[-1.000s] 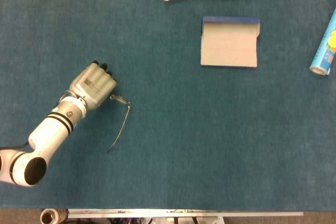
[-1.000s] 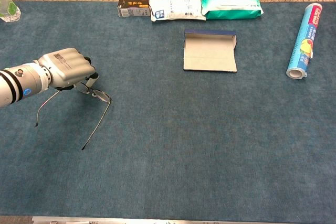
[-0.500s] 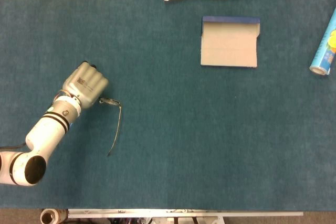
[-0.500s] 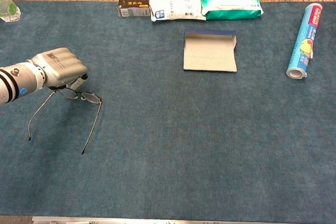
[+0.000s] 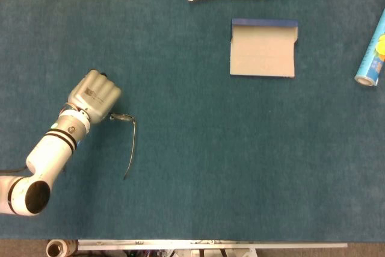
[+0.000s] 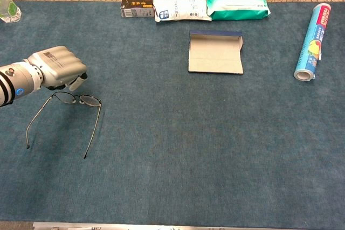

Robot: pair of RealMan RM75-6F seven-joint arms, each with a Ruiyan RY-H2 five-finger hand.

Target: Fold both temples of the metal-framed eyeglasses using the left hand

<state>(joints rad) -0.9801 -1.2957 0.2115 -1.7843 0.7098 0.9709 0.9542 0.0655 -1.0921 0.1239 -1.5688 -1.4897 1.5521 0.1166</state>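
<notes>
The metal-framed eyeglasses (image 6: 76, 99) lie flat on the blue cloth at the left, lenses toward the back. Both thin temples are unfolded and stretch toward the table's front edge. From the head view only the right lens end and one temple (image 5: 132, 146) show; the rest is under the hand. My left hand (image 6: 57, 67) hovers just behind the frame with its fingers curled in, and I see a small gap between it and the lenses. It appears again in the head view as the left hand (image 5: 94, 93). The right hand is out of both views.
An open cardboard box (image 6: 215, 53) lies at centre back. A small dark box (image 6: 136, 8), a white pack (image 6: 181, 7) and a green wipes pack (image 6: 237, 4) line the far edge. A blue roll (image 6: 312, 43) lies at the right and a bottle (image 6: 7, 7) at the far left.
The left hand moved left with the eyeglasses, which went from tilted up to lying flat on the cloth. The hand now sits slightly back from the frame.
</notes>
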